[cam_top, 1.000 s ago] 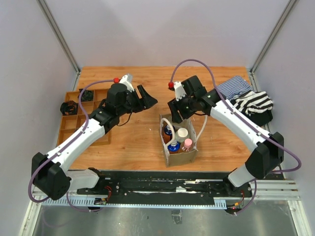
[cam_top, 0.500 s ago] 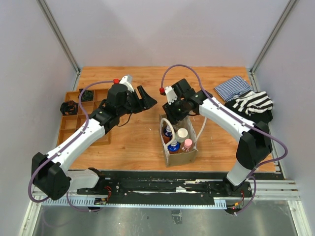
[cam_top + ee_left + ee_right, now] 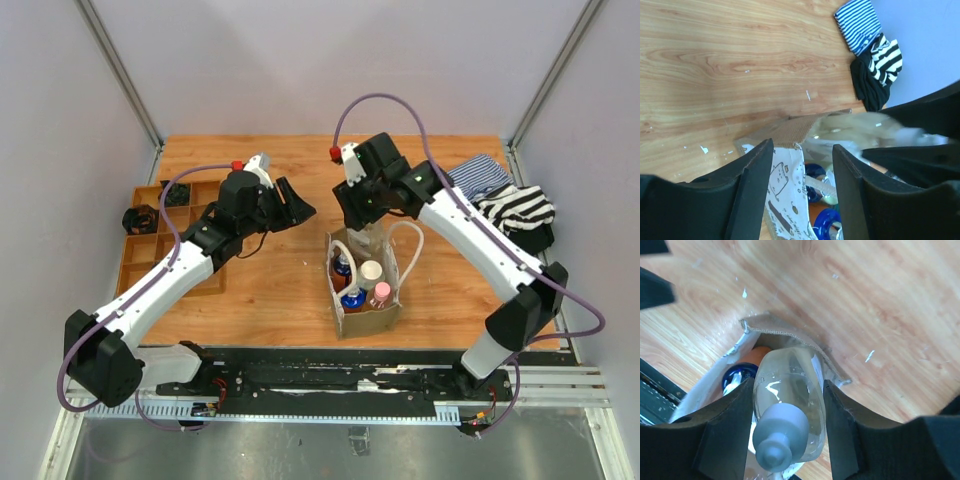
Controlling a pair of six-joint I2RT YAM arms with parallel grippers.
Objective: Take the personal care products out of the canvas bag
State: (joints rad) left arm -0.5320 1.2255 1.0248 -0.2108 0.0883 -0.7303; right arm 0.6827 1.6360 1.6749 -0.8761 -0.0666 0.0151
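Observation:
The canvas bag (image 3: 366, 318) stands upright at the front middle of the table. In it are a cream bottle with a white cap (image 3: 371, 272), a pink-capped bottle (image 3: 381, 291) and orange bottles with blue tops (image 3: 352, 297). My right gripper (image 3: 362, 222) is above the bag's far end, shut on the clear bottle (image 3: 796, 407) with a white cap, which hangs partly over the bag's rim (image 3: 775, 328). My left gripper (image 3: 300, 200) is open and empty, left of and above the bag; its view shows the bag's wall (image 3: 790, 131) between its fingers.
A brown wooden compartment tray (image 3: 150, 250) lies at the left with black coiled items (image 3: 137, 218). A blue-striped cloth (image 3: 478, 175) and a black-and-white striped cloth (image 3: 515, 208) lie at the back right.
My right gripper dipped to the bag's far end and has risen with the clear bottle in it. The left arm has barely moved.

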